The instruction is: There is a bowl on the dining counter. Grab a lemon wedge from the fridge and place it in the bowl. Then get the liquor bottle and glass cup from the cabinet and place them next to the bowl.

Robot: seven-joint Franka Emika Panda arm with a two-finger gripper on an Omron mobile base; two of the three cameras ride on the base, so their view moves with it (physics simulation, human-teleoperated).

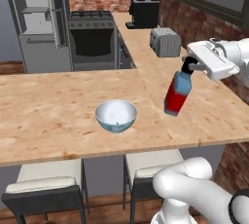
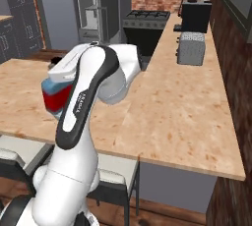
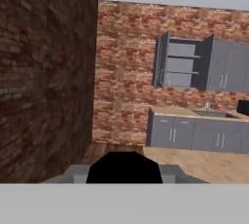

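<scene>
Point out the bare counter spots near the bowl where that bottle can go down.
Bare wood lies right of the bowl, under the tilted bottle hanging from the gripper, out to the counter's right edge. The wide stretch left of the bowl is bare too. Further back by the toaster it is tighter.

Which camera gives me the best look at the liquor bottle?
The left base view: the liquor bottle hangs tilted from the end effector, in full view. In the right base view the arm hides most of it. The hand view shows just its black cap.
</scene>
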